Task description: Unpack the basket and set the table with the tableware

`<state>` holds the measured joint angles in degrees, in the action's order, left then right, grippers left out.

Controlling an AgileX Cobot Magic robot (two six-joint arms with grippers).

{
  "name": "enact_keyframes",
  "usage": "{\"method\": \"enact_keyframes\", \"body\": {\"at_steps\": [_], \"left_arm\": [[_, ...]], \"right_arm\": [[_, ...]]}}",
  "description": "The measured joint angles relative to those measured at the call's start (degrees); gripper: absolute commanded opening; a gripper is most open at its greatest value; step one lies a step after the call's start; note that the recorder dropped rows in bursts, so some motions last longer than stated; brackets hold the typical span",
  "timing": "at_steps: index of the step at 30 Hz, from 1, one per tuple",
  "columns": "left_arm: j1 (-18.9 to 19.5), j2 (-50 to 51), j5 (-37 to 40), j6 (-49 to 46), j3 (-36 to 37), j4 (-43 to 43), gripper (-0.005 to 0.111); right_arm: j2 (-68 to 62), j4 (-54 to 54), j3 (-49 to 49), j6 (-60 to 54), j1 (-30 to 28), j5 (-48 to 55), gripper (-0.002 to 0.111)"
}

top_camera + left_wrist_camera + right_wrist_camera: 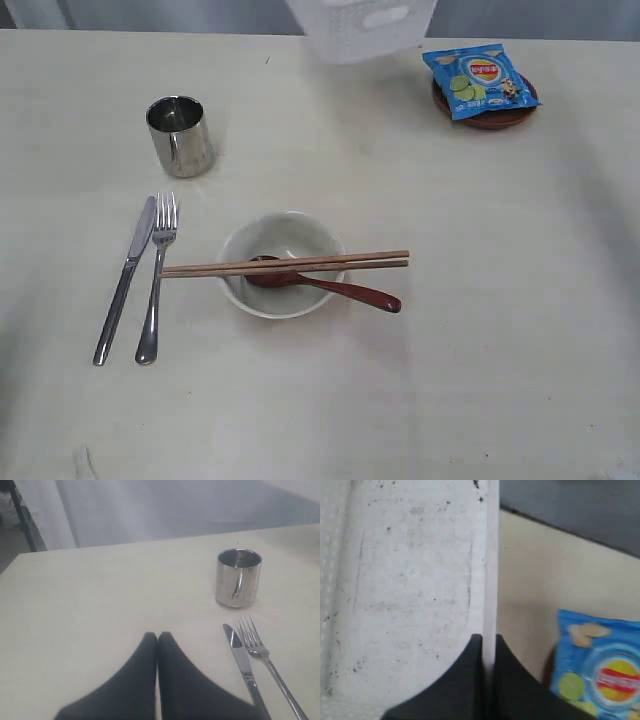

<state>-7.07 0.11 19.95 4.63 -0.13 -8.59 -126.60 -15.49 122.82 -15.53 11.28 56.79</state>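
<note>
While table (500, 340) holds bowl (288, 233), basket (365, 28) at its far edge has wall pinched between right gripper (488, 641) fingers; best, I judge: keep pinch firm, carry basket level, clear of snack packet (478, 80) on plate (497, 122); left gripper (157, 637) closed, empty, well away from cup (239, 577)

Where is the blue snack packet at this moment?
In the exterior view the blue snack packet lies at upper right, on the small brown plate, right of the white basket.
</note>
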Motion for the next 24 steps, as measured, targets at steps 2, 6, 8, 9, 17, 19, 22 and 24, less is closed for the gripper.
{"method": "enact_keyframes", "body": {"at_steps": [2, 6, 8, 9, 17, 19, 22, 24], "left_arm": [[0.0, 0.0, 0.0, 0.0, 0.0, 0.0, 0.0], [0.0, 0.0, 0.0, 0.0, 0.0, 0.0, 0.0], [0.0, 0.0, 0.0, 0.0, 0.0, 0.0, 0.0], [0.0, 0.0, 0.0, 0.0, 0.0, 0.0, 0.0], [0.0, 0.0, 0.0, 0.0, 0.0, 0.0, 0.0], [0.0, 0.0, 0.0, 0.0, 0.0, 0.0, 0.0], [0.0, 0.0, 0.0, 0.0, 0.0, 0.0, 0.0], [0.0, 0.0, 0.0, 0.0, 0.0, 0.0, 0.0]], "right_arm": [[2.42, 0.0, 0.0, 0.0, -3.51, 1.56, -0.001], [5.32, 0.41, -1.72, 0.57, -11.73, 4.58, -0.001], [6.19, 0.87, -4.88, 0.84, -16.02, 5.06, -0.001], [6.45, 1.3, -6.92, 1.11, -18.08, 5.06, -0.001], [8.87, 2.89, -26.86, 3.62, -31.16, -4.56, -0.001], [9.01, 2.89, -30.64, 3.67, -32.93, -7.76, -0.001], [9.01, 3.76, -35.23, 3.67, -34.19, -12.73, -0.001], [9.01, 5.09, -37.3, 3.67, -34.31, -16.02, -0.001]]}}
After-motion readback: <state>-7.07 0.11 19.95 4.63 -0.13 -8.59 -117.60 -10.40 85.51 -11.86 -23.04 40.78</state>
